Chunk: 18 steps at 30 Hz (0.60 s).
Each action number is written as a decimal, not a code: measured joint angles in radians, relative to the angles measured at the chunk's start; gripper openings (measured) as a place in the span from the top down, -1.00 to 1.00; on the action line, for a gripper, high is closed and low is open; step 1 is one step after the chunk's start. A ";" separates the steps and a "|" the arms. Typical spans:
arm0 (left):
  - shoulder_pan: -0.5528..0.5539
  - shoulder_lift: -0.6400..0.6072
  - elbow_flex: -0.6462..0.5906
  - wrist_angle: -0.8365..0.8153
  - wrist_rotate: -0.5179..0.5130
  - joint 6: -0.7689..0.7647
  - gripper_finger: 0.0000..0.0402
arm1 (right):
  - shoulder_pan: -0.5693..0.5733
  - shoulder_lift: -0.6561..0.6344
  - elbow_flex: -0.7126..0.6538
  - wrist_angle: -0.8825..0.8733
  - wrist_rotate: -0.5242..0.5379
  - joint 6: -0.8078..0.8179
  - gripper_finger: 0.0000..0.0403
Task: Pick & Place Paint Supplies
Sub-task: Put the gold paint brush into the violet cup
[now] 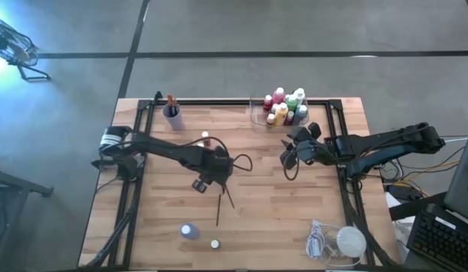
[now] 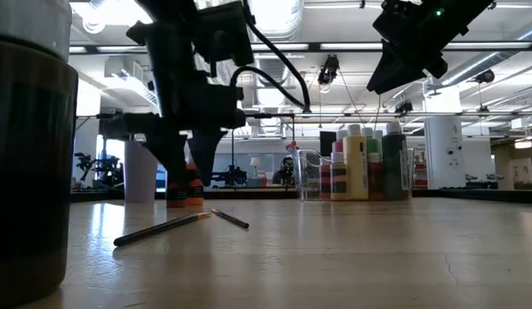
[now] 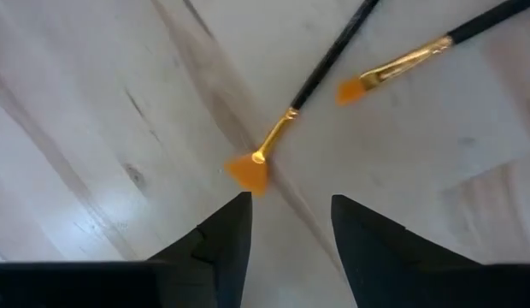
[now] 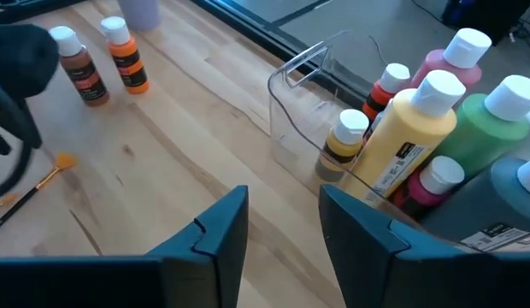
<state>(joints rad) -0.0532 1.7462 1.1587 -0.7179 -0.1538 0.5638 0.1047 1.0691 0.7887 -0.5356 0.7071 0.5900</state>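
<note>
Left gripper (image 3: 286,227) low over two brushes (image 3: 320,73) mid-table, fingers apart, empty. Thin brush may slip or roll away. Right gripper (image 4: 282,227) open, empty, near bottles (image 4: 419,128) in tray (image 4: 303,73).

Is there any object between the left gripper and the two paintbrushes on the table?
Nothing visible. The left gripper is open just above the bare wood, and the fan-tipped paintbrush lies right ahead of its fingertips, the second paintbrush beside it.
</note>
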 joint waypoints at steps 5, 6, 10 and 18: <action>0.033 0.027 0.000 0.033 -0.002 0.047 0.18 | 0.000 0.000 0.000 0.000 0.000 -0.008 0.20; 0.035 0.031 0.000 0.038 -0.002 0.060 0.18 | 0.000 0.000 0.000 0.000 0.000 -0.009 0.18; 0.033 0.050 0.000 0.068 0.005 0.091 0.17 | 0.000 0.000 0.000 0.001 0.000 -0.014 0.14; 0.054 0.076 -0.001 0.097 0.005 0.118 0.17 | 0.000 0.000 0.000 0.001 0.000 -0.018 0.16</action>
<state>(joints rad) 0.0006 1.8223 1.1580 -0.6204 -0.1486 0.6815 0.1043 1.0691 0.7887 -0.5348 0.7067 0.5716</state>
